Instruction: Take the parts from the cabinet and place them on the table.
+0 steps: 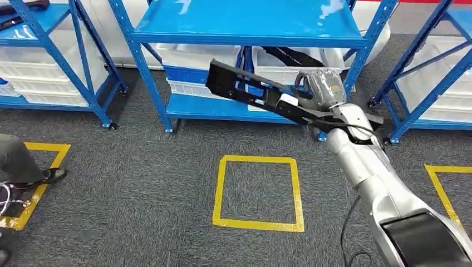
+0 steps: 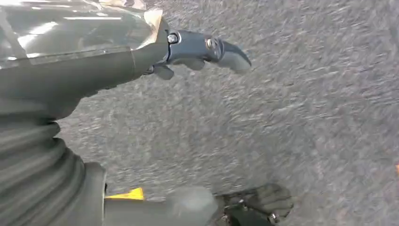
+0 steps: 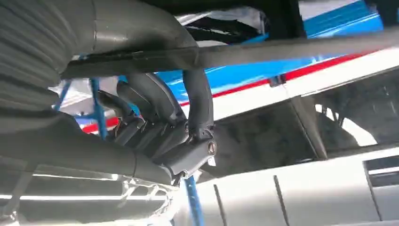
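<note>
Right hand (image 1: 318, 89) has its fingers (image 3: 197, 101) wrapped round a long black part (image 1: 250, 92), carried clear of the blue cabinet (image 1: 245, 25). The part juts from the hand toward 10 o'clock, in front of the lower shelf and the white bins (image 1: 195, 58). Left hand (image 2: 202, 49) hangs over grey carpet, fingers slack and apart, holding nothing.

Step in hand, by my read: carry the part away to the worktop, which no view shows. To do it well: keep the grasp firm, since the part is long and held near one end, so it will want to droop or swing. Back the far end clear of the cabinet's upright (image 1: 142, 67) before turning. Turn slowly, mind the person's shoe (image 1: 47, 175) at 9 o'clock.

Writing: none readable. Yellow tape square (image 1: 259, 192) on the floor carries no text.
</note>
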You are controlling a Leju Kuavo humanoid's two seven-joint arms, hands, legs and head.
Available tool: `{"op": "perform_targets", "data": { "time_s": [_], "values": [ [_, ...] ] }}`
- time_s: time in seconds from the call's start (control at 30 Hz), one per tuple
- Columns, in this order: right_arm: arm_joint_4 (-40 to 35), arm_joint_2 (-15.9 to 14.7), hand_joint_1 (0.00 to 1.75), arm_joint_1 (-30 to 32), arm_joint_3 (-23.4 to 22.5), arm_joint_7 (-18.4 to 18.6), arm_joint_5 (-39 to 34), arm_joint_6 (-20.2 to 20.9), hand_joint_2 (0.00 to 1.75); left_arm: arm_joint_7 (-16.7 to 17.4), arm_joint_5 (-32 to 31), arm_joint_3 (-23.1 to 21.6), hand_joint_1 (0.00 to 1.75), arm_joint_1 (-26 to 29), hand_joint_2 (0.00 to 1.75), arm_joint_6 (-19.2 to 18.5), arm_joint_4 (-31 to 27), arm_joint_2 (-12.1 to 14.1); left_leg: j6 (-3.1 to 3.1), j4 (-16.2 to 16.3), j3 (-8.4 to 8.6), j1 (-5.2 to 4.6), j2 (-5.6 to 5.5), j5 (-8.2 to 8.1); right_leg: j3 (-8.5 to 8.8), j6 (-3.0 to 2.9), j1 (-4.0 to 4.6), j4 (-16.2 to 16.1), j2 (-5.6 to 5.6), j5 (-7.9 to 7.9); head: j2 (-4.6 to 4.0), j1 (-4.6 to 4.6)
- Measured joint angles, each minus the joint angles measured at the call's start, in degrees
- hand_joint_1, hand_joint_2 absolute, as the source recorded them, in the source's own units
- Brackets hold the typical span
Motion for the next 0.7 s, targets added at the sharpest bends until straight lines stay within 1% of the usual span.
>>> {"op": "perform_targets", "data": {
  "time_s": [0.03,0.07,0.1,0.13,0.17,0.2,0.23,0.27,0.3,0.33,0.37,0.4,0.43,0.47,0.5,0.53,0.57,0.6,0.63,0.67,0.7],
  "values": [
    [0.00,-0.15,1.71,0.12,-0.07,-0.09,-0.07,-0.11,1.75,0.04,-0.02,0.00,0.00,-0.19,1.75,0.00,0.00,0.07,-0.06,4.47,-0.57,-0.01,-0.01,-1.77,-1.00,-0.03,0.09,0.06,0.01,0.77,0.00,-0.02],
    [0.00,-0.26,1.71,0.29,-0.20,-0.11,-0.11,-0.31,1.75,0.07,-0.09,0.00,0.00,-0.33,1.75,-0.04,0.00,0.11,-0.05,7.32,-0.49,-0.01,0.00,-1.59,-1.87,-0.04,0.15,0.09,0.00,1.47,0.00,-0.09],
    [-0.02,-0.35,1.71,0.55,-0.37,-0.17,-0.11,-0.30,1.75,0.07,-0.09,0.00,0.00,-0.41,1.75,-0.07,-0.02,0.11,0.09,8.20,0.40,-0.01,-0.01,0.04,-2.72,0.04,0.21,0.10,0.00,2.16,0.00,-0.02],
    [-0.07,-0.42,1.71,0.76,-0.55,-0.17,-0.11,-0.28,1.75,0.07,-0.09,0.00,0.00,-0.44,1.75,-0.04,-0.02,0.11,0.32,7.22,2.17,-0.01,-0.01,2.21,-3.54,0.11,0.25,0.10,0.01,2.85,0.00,-0.07],
    [-0.22,-0.50,1.71,0.89,-0.74,-0.17,-0.15,-0.31,1.75,0.05,-0.09,0.00,0.00,-0.50,1.75,-0.04,-0.04,0.11,0.75,3.88,5.46,-0.03,-0.03,4.00,-4.48,0.31,0.34,0.10,0.07,3.65,0.00,-0.07],
    [-0.46,-0.68,1.71,0.87,-0.94,-0.15,-0.20,-0.31,1.75,0.00,-0.09,0.00,0.00,-0.67,1.75,0.00,-0.11,0.15,1.23,-0.88,9.51,-0.09,-0.23,3.65,-5.09,0.52,0.37,0.10,0.16,4.37,0.00,-0.07],
    [-1.05,-0.81,1.71,0.90,-1.25,-0.09,-0.35,-0.35,1.75,-0.04,-0.09,0.00,0.00,-0.93,1.75,0.04,-0.26,0.28,1.72,-6.21,14.36,-0.27,-0.62,1.55,-5.42,0.92,0.48,0.18,0.18,4.77,0.00,-0.09],
    [-1.33,-1.12,1.71,0.77,-1.67,-0.07,-0.48,-0.35,1.75,-0.11,-0.11,0.00,0.00,-1.23,1.75,0.07,-0.33,0.33,1.76,-11.33,17.10,-0.51,-0.69,0.05,-5.61,1.21,0.71,0.24,-0.02,5.28,0.00,0.09],
    [-1.46,-1.22,1.71,0.37,-1.90,-0.05,-0.55,-0.50,1.75,-0.11,-0.11,0.00,0.00,-1.45,1.75,0.09,-0.31,0.33,1.69,-11.73,16.79,-0.70,-0.68,-0.08,-5.93,1.75,0.69,-0.15,-0.10,6.42,0.00,0.00],
    [-1.49,-1.22,1.71,0.31,-1.90,-0.02,-0.55,-0.50,1.75,-0.13,-0.11,0.00,0.00,-1.53,1.75,0.13,-0.33,0.31,1.94,-11.71,16.49,-0.94,-0.71,0.53,-6.03,2.12,0.50,-0.58,-0.15,7.20,0.00,-0.07],
    [-1.55,-1.33,1.71,0.46,-1.95,-0.02,-0.57,-0.50,1.75,-0.11,-0.11,0.00,0.00,-1.49,1.75,0.13,-0.33,0.33,2.21,-11.88,16.11,-1.13,-0.68,1.02,-5.99,2.48,0.53,-0.86,-0.13,7.73,0.00,-0.07],
    [-1.55,-1.42,1.71,0.76,-2.01,-0.02,-0.61,-0.50,1.75,-0.11,-0.11,0.00,0.00,-1.45,1.75,0.13,-0.31,0.17,2.89,-12.54,15.40,-0.50,0.02,2.45,-6.63,2.64,0.51,-0.38,0.00,6.90,0.00,-0.04],
    [-1.55,-1.44,1.71,0.82,-2.03,-0.02,-0.52,-0.48,1.75,-0.11,-0.11,0.00,0.00,-1.49,1.75,0.13,-0.31,0.13,3.69,-12.56,14.52,-0.66,-0.08,3.21,-7.74,1.93,0.77,1.32,0.13,4.18,0.00,-0.04],
    [-1.60,-1.60,1.71,0.82,-2.12,-0.04,-0.59,-0.50,1.75,-0.11,-0.11,0.00,0.00,-1.52,1.75,0.13,-0.31,0.20,4.07,-12.49,13.64,-0.79,0.04,4.06,-8.84,1.28,0.63,4.68,0.14,0.88,0.00,0.24],
    [-1.60,-1.64,1.71,0.82,-2.21,-0.04,-0.59,-0.50,1.75,-0.11,-0.11,0.00,0.00,-1.51,1.75,0.13,-0.31,0.24,4.13,-12.45,12.53,-0.88,0.02,5.02,-9.80,1.07,0.53,9.32,0.14,-2.23,0.00,0.26],
    [-1.60,-1.81,1.71,0.89,-2.30,0.00,-0.63,-0.50,1.75,-0.11,-0.11,0.00,0.00,-1.50,1.75,0.13,-0.31,0.26,4.13,-12.40,11.42,-1.00,0.02,5.83,-10.66,1.26,0.51,13.79,0.13,-4.13,0.00,0.22],
    [-1.60,-1.88,1.71,1.13,-2.34,0.00,-0.85,-0.48,1.75,-0.13,-0.11,0.02,0.00,-1.49,1.75,0.13,-0.31,0.26,4.10,-12.34,10.35,-1.04,0.03,6.73,-10.87,1.78,0.50,17.20,0.13,-4.54,0.00,0.24],
    [-1.62,-1.88,1.71,1.39,-2.47,0.07,-1.20,-0.48,1.75,-0.13,-0.11,0.00,0.00,-1.50,1.75,0.11,-0.31,0.24,4.03,-12.31,9.23,-1.05,0.06,7.55,-10.13,2.54,0.51,18.54,0.14,-3.52,0.00,0.22],
    [-1.81,-1.88,1.71,1.58,-2.60,0.07,-1.29,-0.46,1.75,-0.13,-0.11,0.00,0.00,-1.54,1.75,0.13,-0.31,0.22,3.89,-12.19,8.09,-1.07,0.11,8.35,-8.32,3.40,0.53,17.53,0.14,-1.53,0.00,0.26],
    [-2.10,-1.88,1.71,1.62,-2.73,0.09,-1.29,-0.46,1.75,-0.13,-0.09,0.00,0.00,-1.58,1.75,0.11,-0.31,0.20,3.73,-11.96,7.00,-1.07,0.14,9.10,-5.43,3.90,0.53,14.39,0.14,0.17,0.00,0.22],
    [-2.45,-1.86,1.71,1.54,-2.82,0.11,-1.16,-0.52,1.75,-0.13,-0.09,0.02,0.00,-1.66,1.75,0.18,-0.31,0.20,3.51,-11.69,6.00,-1.07,0.13,9.75,-1.84,3.77,0.53,9.95,0.14,0.46,0.00,0.22]
  ]
}}
